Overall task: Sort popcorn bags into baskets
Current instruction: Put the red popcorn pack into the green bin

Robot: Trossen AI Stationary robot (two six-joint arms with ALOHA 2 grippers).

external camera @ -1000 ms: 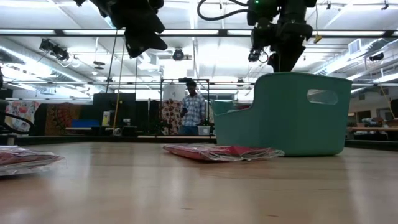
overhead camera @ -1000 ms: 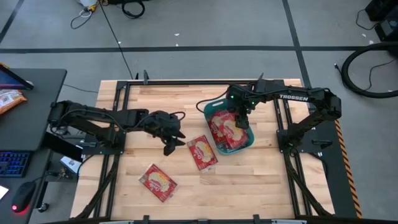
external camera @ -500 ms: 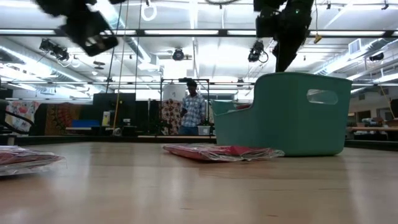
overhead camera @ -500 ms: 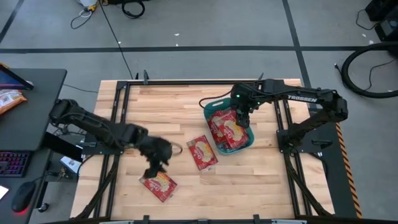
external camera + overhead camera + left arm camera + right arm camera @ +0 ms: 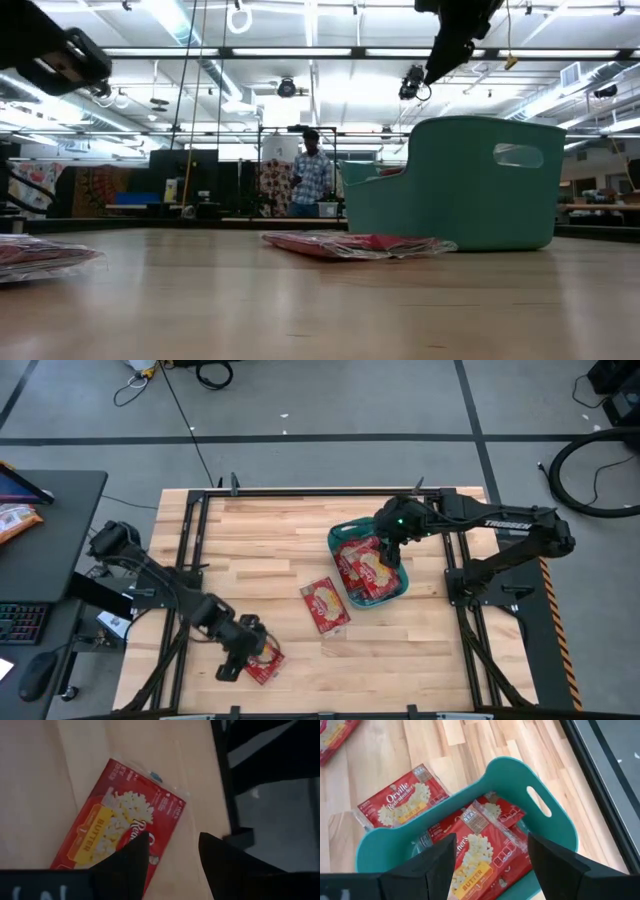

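The teal basket [image 5: 398, 588] stands right of the table's centre and holds flat red popcorn bags [image 5: 470, 850], at least two overlapping. One more bag [image 5: 325, 605] lies flat on the table against the basket's left side. Another bag [image 5: 266, 660] lies flat near the near edge, left of centre. My left gripper [image 5: 172, 850] hangs open over this bag's end, well above the table [image 5: 55, 55]. My right gripper [image 5: 492, 855] is open and empty above the basket's far part [image 5: 390, 550].
Black frame rails [image 5: 190, 550] run along the table's left and right sides. A dark desk [image 5: 45, 560] left of the table carries an orange snack bag [image 5: 15, 520] and a keyboard. A person [image 5: 312, 180] stands far back in the room.
My left gripper has swung from the table's middle toward the near edge and left, and now hangs over the bag lying there. My right gripper has risen from the basket's rim to higher above it. The bags and the basket have stayed in place.
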